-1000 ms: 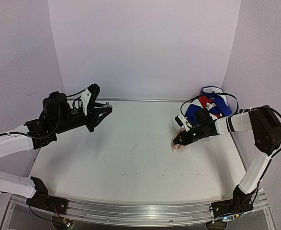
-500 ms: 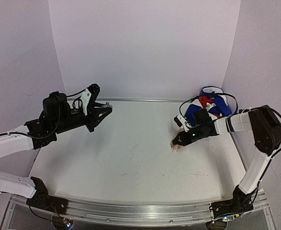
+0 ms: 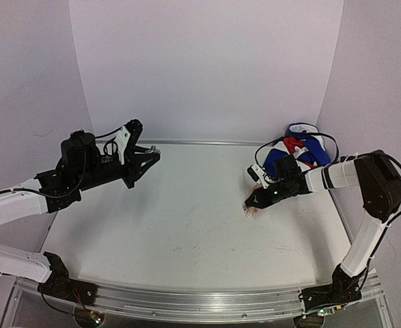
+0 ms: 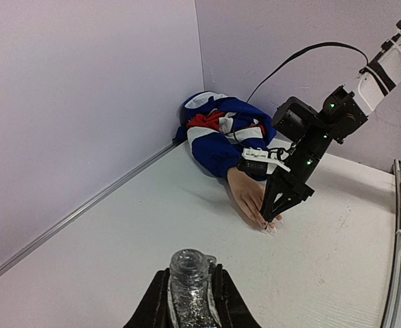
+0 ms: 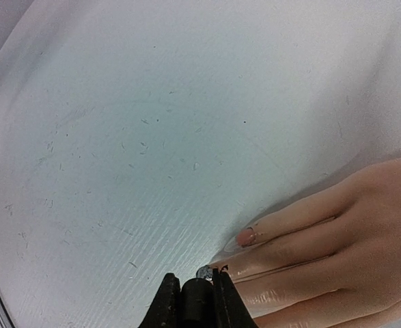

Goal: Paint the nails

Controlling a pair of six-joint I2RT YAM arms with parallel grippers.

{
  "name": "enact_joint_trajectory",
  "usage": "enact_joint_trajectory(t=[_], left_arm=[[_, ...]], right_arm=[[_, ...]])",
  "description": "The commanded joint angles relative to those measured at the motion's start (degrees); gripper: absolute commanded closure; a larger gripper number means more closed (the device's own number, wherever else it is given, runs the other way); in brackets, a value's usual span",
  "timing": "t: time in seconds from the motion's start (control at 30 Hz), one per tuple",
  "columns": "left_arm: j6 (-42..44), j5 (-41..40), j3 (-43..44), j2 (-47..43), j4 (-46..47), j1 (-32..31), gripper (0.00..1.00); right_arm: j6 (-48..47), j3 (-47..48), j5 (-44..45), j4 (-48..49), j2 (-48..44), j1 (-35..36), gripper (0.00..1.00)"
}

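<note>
The mannequin hand [image 5: 337,246] lies palm down at the right of the table, its blue, white and red sleeve [image 3: 302,150] bunched in the back corner. My right gripper [image 5: 195,277] is shut on a black brush cap [image 5: 197,297], and the wet tip touches a fingertip. One of the nails [image 5: 246,237] beside it looks pinkish. In the top view the right gripper [image 3: 252,202] covers the fingers [image 3: 252,212]. My left gripper [image 4: 188,273] is shut on an open glass bottle [image 4: 188,290] of glittery polish. It is held above the table's left side [image 3: 154,152], far from the hand [image 4: 244,195].
Lilac walls close the table [image 3: 186,219] on the back and both sides. A metal rail [image 3: 200,304] runs along the near edge. A black cable [image 4: 302,55] loops over the sleeve to the right arm. Dried specks dot the tabletop near the fingers.
The right gripper has crept slightly left along the fingertips. The left arm and bottle have not moved.
</note>
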Motion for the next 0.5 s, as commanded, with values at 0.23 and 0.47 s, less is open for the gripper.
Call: enact_joint_trajectory(t=[0.23, 0.47], left_arm=[[-1.0, 0.7, 1.8, -0.3, 1.2, 0.4, 1.00], [-1.3, 1.0, 2.1, -0.1, 1.2, 0.4, 1.00]], right_arm=[[-1.2, -0.4, -2.4, -1.8, -3.4, 2.6, 1.00], [-0.7, -0.9, 0.7, -0.1, -6.2, 2.7, 1.00]])
